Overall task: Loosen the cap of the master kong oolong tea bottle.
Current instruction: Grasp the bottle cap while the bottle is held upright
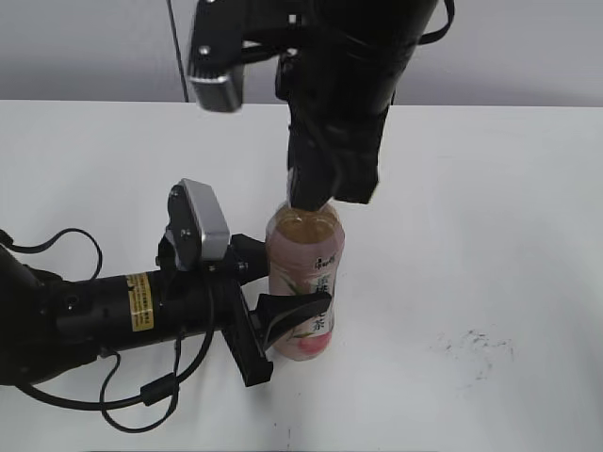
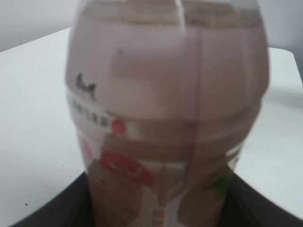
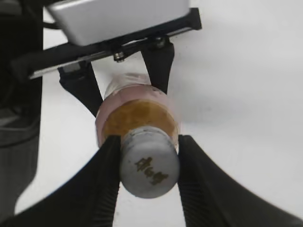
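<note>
Reaching in from the lower left of the exterior view along the white table [image 1: 490,188], the left gripper [image 1: 268,315] with black fingers pinched on the lower, labelled body of the master kong oolong tea bottle [image 1: 303,282]. Standing upright just left of frame centre, amber tea showing at the shoulder, pink label with a peach picture near the base. Filling almost the whole left wrist view, blurred, the same bottle [image 2: 165,109], dark finger edges at the bottom corners. Coming down from the top centre of the exterior view, the right gripper [image 1: 316,200], hiding the bottle's top. Seen in the right wrist view, that gripper [image 3: 149,165] pressed together on the cap [image 3: 149,163], grey-white with dark characters on top, one finger touching each side. Smudged with faint dark marks, the table at lower right [image 1: 471,347].
</note>
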Robot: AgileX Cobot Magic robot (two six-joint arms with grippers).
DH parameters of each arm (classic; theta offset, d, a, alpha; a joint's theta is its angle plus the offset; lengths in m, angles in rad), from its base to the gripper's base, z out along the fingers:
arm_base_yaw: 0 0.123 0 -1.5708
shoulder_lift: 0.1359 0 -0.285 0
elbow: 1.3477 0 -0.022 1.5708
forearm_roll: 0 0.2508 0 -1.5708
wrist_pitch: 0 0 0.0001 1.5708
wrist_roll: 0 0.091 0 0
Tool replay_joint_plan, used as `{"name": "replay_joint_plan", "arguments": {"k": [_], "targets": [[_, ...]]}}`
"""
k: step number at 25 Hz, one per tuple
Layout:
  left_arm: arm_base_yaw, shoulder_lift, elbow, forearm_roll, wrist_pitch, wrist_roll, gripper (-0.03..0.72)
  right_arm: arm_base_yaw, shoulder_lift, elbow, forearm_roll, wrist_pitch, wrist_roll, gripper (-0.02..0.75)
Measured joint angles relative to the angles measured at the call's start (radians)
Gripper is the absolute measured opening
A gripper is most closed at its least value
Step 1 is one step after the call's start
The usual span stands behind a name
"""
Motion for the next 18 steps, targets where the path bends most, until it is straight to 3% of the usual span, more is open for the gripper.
{"name": "replay_joint_plan", "arguments": {"k": [3,7,9,14,18], "targets": [[0.000,0.000,0.000,0.000,0.000,0.003,0.375,0.000,0.000,0.000,0.000,0.002,-0.123,0.274],[0.000,0.000,0.000,0.004,-0.001,0.004,0.375,0.000,-0.001,0.000,0.026,0.002,-0.142,0.276],[0.000,0.000,0.000,0.003,-0.001,0.003,0.375,-0.001,-0.001,0.000,0.060,-0.009,-0.130,0.332],[0.000,0.000,0.001,0.000,-0.001,0.000,0.375,0.000,-0.006,-0.003,0.148,-0.085,0.008,0.579],[0.000,0.000,0.001,0.000,-0.001,0.000,0.375,0.000,-0.015,-0.059,0.151,-0.090,0.274,0.596]]}}
